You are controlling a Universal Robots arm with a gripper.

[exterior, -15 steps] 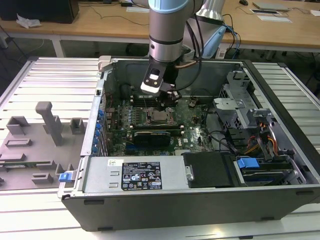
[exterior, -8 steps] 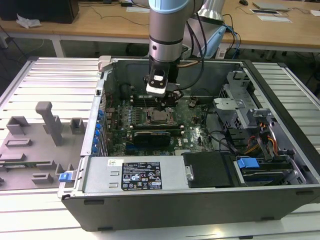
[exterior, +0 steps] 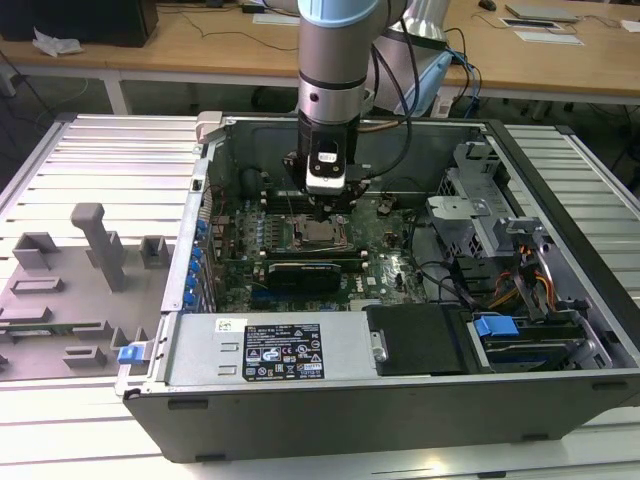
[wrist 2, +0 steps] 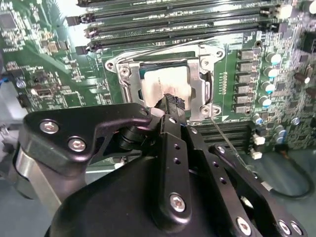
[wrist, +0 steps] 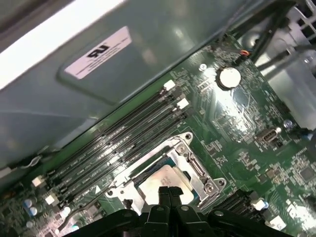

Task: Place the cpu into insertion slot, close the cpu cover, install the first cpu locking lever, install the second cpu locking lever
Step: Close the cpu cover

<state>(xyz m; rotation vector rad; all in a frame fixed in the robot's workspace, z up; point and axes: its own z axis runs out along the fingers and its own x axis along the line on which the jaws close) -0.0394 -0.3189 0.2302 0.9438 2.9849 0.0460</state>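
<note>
The pincer point(wrist: 169, 193), tips pressed together on nothing, hangs close over the cpu point(wrist: 157, 181). The square chip lies flat, pale top up, in the insertion slot point(wrist 2: 139, 81). The cpu cover point(wrist: 196, 170) lies flat framing it, and the long memory slots point(wrist: 123, 143) run beyond.

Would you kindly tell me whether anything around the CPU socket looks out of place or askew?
In the second wrist view a thin wire locking lever juts slantwise from a corner of the cpu cover instead of lying tucked along it. The cpu lies flat in the cover's window, the shut end effector just over it.
</note>
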